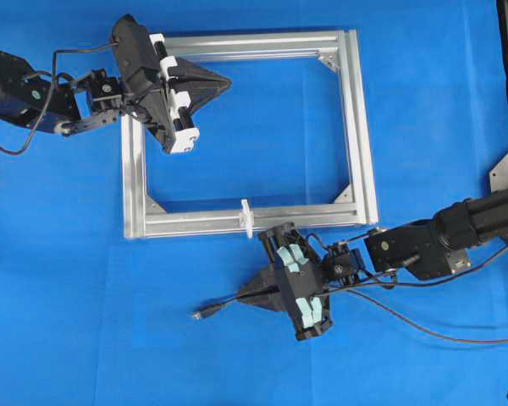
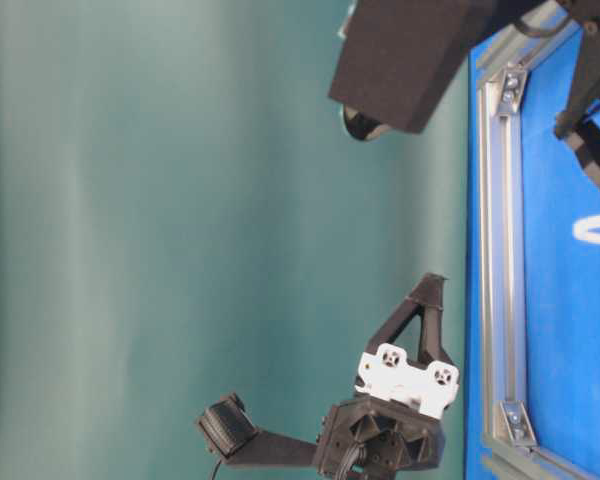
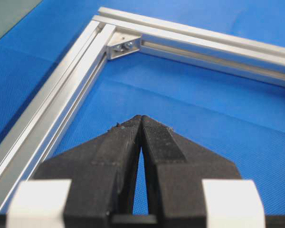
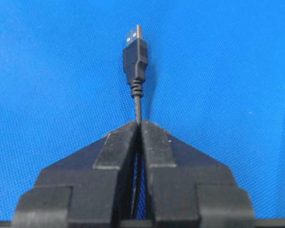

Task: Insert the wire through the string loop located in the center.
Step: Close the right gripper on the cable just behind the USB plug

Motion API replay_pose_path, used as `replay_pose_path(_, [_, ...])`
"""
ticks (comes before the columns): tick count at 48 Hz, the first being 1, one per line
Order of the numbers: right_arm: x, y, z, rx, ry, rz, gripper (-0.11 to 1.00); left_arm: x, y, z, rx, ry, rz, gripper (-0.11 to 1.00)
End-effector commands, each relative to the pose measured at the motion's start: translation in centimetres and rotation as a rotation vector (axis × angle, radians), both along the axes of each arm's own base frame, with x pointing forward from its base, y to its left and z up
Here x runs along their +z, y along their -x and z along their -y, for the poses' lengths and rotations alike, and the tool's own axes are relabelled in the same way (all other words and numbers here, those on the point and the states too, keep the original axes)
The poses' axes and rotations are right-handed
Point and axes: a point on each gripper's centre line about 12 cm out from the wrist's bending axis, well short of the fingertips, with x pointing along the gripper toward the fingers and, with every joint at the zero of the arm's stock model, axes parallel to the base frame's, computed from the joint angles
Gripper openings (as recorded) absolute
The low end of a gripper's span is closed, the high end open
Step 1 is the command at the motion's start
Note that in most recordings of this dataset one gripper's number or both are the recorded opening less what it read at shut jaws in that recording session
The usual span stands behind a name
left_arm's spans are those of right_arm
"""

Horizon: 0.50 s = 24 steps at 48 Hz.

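Black and thin, the wire (image 4: 138, 102) with its metal-tipped plug sticks out of the right gripper (image 4: 138, 124), whose jaws are clamped on it, below the silver aluminium frame (image 1: 354, 127). The small white string loop (image 1: 247, 217) stands on the frame's bottom rail. The left gripper (image 3: 141, 118) is closed on nothing.

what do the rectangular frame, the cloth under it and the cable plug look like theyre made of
The silver rectangular frame looks like extruded aluminium: matte metallic sheen, lengthwise slots, bolted corner brackets. The blue table covering seems a woven fabric or textured mat, from its fine grid pattern. The thin black wire looks rubber or plastic coated, its plug of moulded black plastic with a shiny metal tip, held by the right gripper.
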Motion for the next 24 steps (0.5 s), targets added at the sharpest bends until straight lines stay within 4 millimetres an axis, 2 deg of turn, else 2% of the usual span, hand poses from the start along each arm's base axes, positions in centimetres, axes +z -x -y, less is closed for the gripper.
replay_pose_path(1, [1.5,-0.7,-0.1,-0.002,-0.013,0.042,-0.02,1.5,-0.2,0.1,-0.005,-0.014,0.04,0.0])
replay_pose_path(18, [6.4,-0.2,0.0,0.001,-0.01,0.079,-0.02,1.5,-0.2,0.1,-0.005,-0.014,0.041,0.0])
replay_pose_path(24, [7.1,0.1,0.1,0.004,0.003,0.075,-0.02,1.5,-0.1,0.1,-0.006,-0.013,0.038,0.0])
